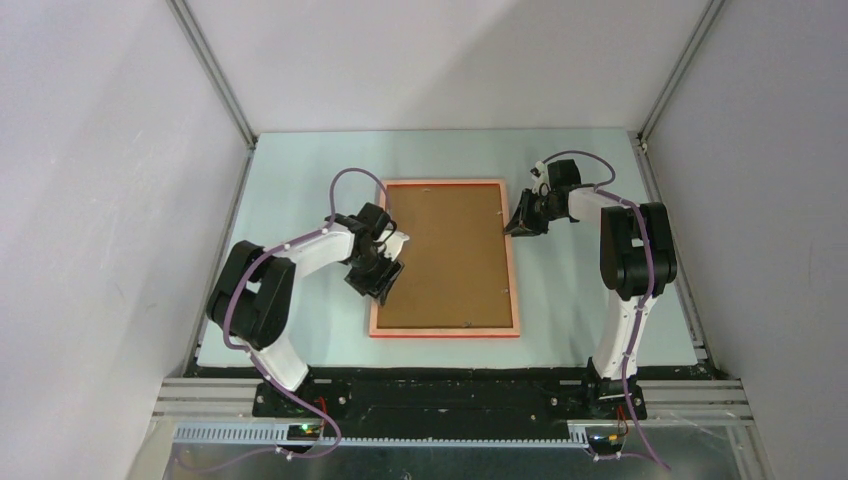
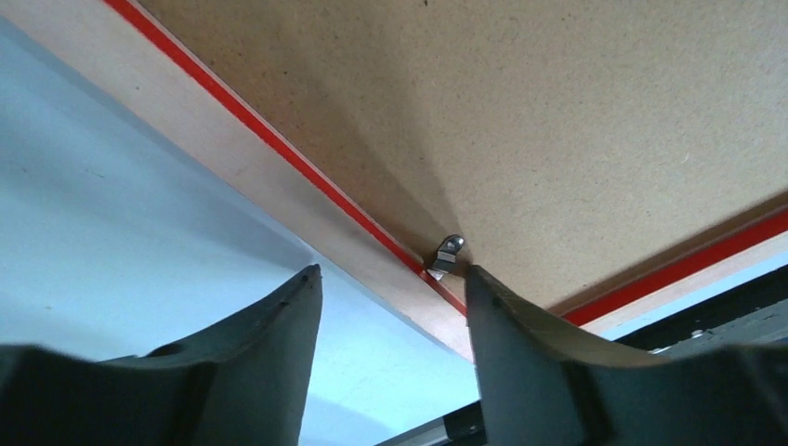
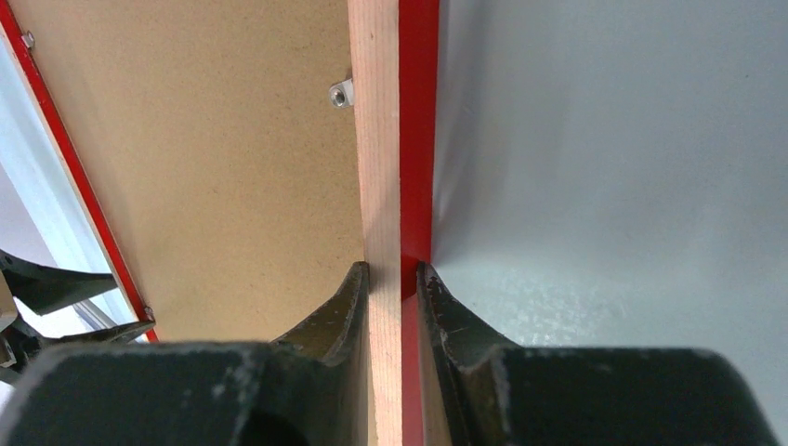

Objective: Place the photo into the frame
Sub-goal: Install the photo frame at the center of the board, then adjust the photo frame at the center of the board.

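The frame [image 1: 511,262] lies face down in the middle of the table, its pale back up and a red edge showing. A brown backing board [image 1: 445,255] fills it. The photo is hidden. My left gripper [image 1: 380,285] is open at the frame's left rail [image 2: 232,167]. It straddles the rail: one finger over the table, the other on the board [image 2: 520,121] beside a small metal tab [image 2: 447,251]. My right gripper [image 1: 522,222] is shut on the frame's right rail [image 3: 381,139], one finger on each side [image 3: 391,268].
The pale table [image 1: 580,290] is enclosed by white walls at the back and both sides. A black strip and metal rails [image 1: 450,385] run along the near edge by the arm bases. Another metal tab [image 3: 341,93] sits on the board near the right rail.
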Robot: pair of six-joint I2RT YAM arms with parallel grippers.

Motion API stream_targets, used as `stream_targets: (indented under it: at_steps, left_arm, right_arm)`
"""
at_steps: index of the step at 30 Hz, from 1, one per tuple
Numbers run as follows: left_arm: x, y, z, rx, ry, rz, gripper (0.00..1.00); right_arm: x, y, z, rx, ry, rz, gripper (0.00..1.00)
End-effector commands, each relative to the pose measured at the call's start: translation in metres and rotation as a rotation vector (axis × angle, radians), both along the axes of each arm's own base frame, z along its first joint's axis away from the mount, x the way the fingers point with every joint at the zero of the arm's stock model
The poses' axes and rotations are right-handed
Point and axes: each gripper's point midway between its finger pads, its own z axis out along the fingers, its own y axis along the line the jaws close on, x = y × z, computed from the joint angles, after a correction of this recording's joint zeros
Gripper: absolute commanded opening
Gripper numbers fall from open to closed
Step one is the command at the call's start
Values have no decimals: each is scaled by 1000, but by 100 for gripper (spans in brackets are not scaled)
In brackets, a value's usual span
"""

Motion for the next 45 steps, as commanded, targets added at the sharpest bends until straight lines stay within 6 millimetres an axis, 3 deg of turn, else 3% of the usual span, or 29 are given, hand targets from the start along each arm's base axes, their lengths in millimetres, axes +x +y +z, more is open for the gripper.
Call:
stream_targets:
  at_steps: [1, 7, 13, 15, 19, 23, 28, 32, 37, 41, 45]
  left_arm:
    - [2, 6, 3, 31, -23, -40, 68]
    - [14, 7, 16, 12, -73, -29, 82]
    - [46, 13, 36, -59, -114, 73, 84]
    - [62, 18, 46, -94, -130, 132, 84]
    - [92, 34, 64, -125, -181, 223, 84]
    - [102, 40, 72, -154, -196, 267, 84]
    - [103, 44, 76, -163, -205, 282, 84]
    - [102, 44, 75, -170, -200, 285, 84]
    - [104, 44, 75, -172, -197, 285, 84]
    - [113, 40, 80, -190, -213, 270, 85]
    - [130, 42, 88, -179, -256, 245, 89]
  right_arm:
    - [12, 2, 17, 30, -45, 20, 0]
    - [10, 1, 17, 13, -57, 39, 0]
    - [14, -4, 20, -38, -76, 74, 0]
    - [11, -6, 23, -56, -73, 93, 4]
    - [2, -1, 25, -120, -86, 156, 26]
    - [-11, 9, 22, -169, -82, 212, 42]
    - [-23, 10, 12, -229, -62, 235, 49]
    - [-30, 6, 8, -248, -47, 239, 41]
    - [-30, 0, 4, -287, -56, 258, 19]
    - [-17, -6, 9, -334, -120, 310, 3]
    - [-2, -6, 18, -329, -139, 420, 0]
